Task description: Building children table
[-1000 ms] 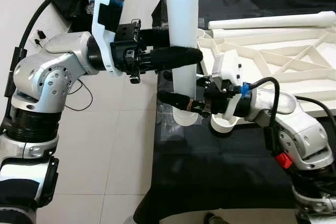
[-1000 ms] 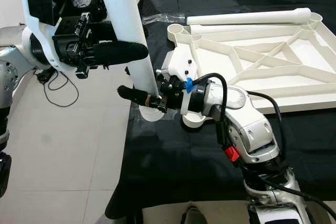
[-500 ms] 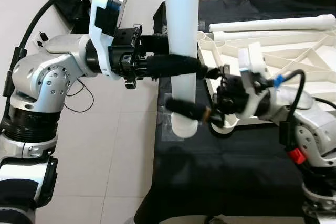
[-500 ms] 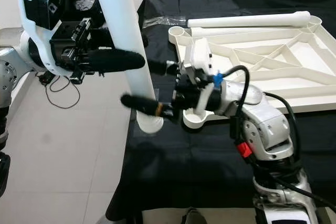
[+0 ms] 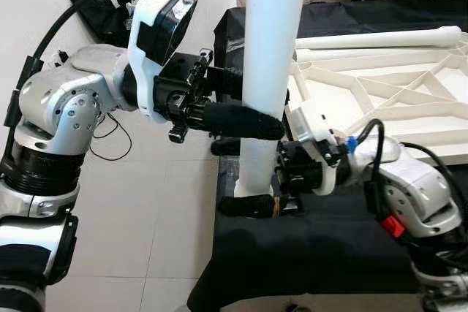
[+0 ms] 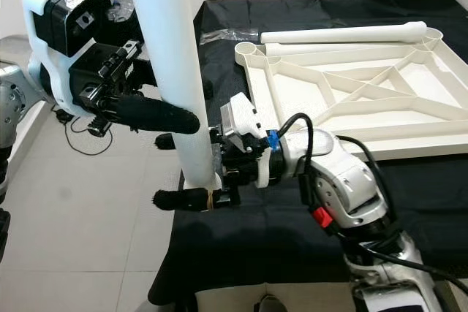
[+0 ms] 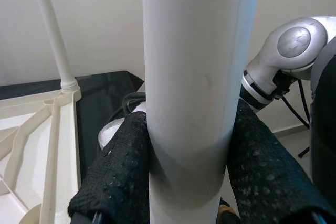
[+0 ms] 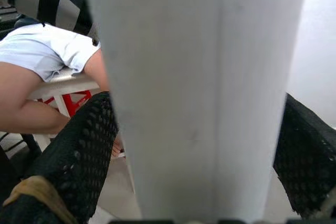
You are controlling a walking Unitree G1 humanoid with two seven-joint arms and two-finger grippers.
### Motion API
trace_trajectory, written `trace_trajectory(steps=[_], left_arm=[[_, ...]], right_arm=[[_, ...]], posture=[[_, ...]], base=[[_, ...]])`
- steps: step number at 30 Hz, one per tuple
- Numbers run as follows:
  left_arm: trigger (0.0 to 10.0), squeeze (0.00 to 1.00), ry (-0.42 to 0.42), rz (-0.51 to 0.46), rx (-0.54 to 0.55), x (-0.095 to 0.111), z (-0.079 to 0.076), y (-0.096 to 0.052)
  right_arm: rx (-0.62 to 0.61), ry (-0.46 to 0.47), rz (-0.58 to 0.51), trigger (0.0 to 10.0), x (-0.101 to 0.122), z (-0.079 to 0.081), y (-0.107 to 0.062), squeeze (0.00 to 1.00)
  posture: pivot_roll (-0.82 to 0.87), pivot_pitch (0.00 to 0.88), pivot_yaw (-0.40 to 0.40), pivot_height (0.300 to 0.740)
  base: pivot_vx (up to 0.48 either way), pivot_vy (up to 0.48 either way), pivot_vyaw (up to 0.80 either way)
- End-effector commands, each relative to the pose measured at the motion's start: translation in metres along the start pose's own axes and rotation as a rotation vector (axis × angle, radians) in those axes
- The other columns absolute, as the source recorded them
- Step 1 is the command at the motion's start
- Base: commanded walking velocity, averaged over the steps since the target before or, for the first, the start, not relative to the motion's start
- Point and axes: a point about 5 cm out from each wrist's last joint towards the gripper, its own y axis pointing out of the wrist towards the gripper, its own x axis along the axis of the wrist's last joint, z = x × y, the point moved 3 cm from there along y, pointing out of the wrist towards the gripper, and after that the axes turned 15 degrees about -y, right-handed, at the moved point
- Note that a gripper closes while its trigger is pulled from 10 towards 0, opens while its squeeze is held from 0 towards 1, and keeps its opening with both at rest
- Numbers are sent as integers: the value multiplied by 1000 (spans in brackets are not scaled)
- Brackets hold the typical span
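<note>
I hold a thick white table leg [image 5: 270, 71] upright over the near left corner of the black-covered table [image 5: 314, 253]. My left gripper [image 5: 263, 104] is shut on the leg's middle, one black finger [image 7: 123, 177] on each side. My right gripper [image 5: 240, 177] is open around the leg's lower end, and its fingers [image 8: 86, 150] flank the tube. The white table-top frame [image 5: 380, 85] lies upside down on the cloth, right of the leg. My right wrist hides its near left corner. A second leg [image 5: 380, 36] lies along the frame's far side.
Tiled floor [image 5: 153, 210] drops away left of the table edge, with a black bag and cables [image 5: 95, 5] by the wall. Clear plastic wrap [image 6: 227, 33] lies on the cloth behind the frame. A seated person [image 8: 42, 77] appears in the right wrist view.
My right gripper, spread open around the leg half a second ago, has moved at about the same height and is still open around the leg's bottom end. The leg has come nearer to me, still upright.
</note>
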Motion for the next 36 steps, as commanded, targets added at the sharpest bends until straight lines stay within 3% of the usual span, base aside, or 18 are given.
trace_trajectory(steps=[1, 2, 3, 11, 19, 21, 22, 26, 31, 33, 34, 35, 36], left_arm=[[0, 0, 17, 14, -47, 4, -5, 7], [0, 0, 17, 14, -47, 4, -5, 7], [0, 0, 16, 16, -55, 4, -5, 9], [0, 0, 8, 14, -69, 2, -5, 16], [0, 0, 9, 12, -67, 2, -4, 14], [510, 0, 6, -3, -47, 2, -2, 13], [10000, 1000, -8, -31, -2, 3, 4, 11], [10000, 1000, -7, -79, 127, 3, 13, -8], [10000, 1000, 1, -94, 162, 5, 14, -16], [10000, 1000, 21, -120, 245, 8, 19, -29], [10000, 1000, 21, -120, 245, 8, 19, -29], [10000, 1000, 41, -165, 384, 8, 24, -48], [10000, 1000, 47, -178, 429, 7, 25, -54]], right_arm=[[35, 5, -26, 5059, 4, 2, 5, 0], [35, 5, -26, 5059, 4, 2, 5, 0], [47, 12, -33, 0, 4, 3, 4, 0], [55, 16, -31, 0, 5, 4, 0, 0], [18, 13, -14, 0, 2, 2, -1, 0], [-3, 9, -9, 0, 1, 0, -1, 0], [-38, 7, -3, 0, -1, -3, -2, 0], [-125, 1, 10, 0, -4, -11, -6, 0], [-170, -5, 21, 0, -5, -16, -9, 0], [-287, -24, 60, 0, -10, -29, -16, 0], [-287, -24, 60, 0, -10, -29, -16, 0], [-456, -37, 95, 0, -14, -48, -28, 0], [-509, -39, 100, 0, -15, -53, -33, 0]], posture=[[1, 171, 44, 740], [1, 171, 44, 740], [-1, 173, 43, 740], [-8, 177, 40, 740], [-10, 178, 38, 740], [-10, 181, 36, 740], [-12, 182, 35, 740], [-14, 184, 35, 740], [-14, 185, 35, 740], [-11, 185, 35, 740], [-11, 185, 35, 740], [-7, 188, 33, 740], [-7, 188, 33, 740]], base=[[0, 0, 0], [0, 0, 0], [0, 0, 0], [0, 0, 0], [0, 0, 0], [0, 0, 0], [0, 0, 0], [0, 0, 0], [0, 0, 0], [0, 0, 0], [0, 0, 0], [0, 0, 0], [0, 0, 0]])
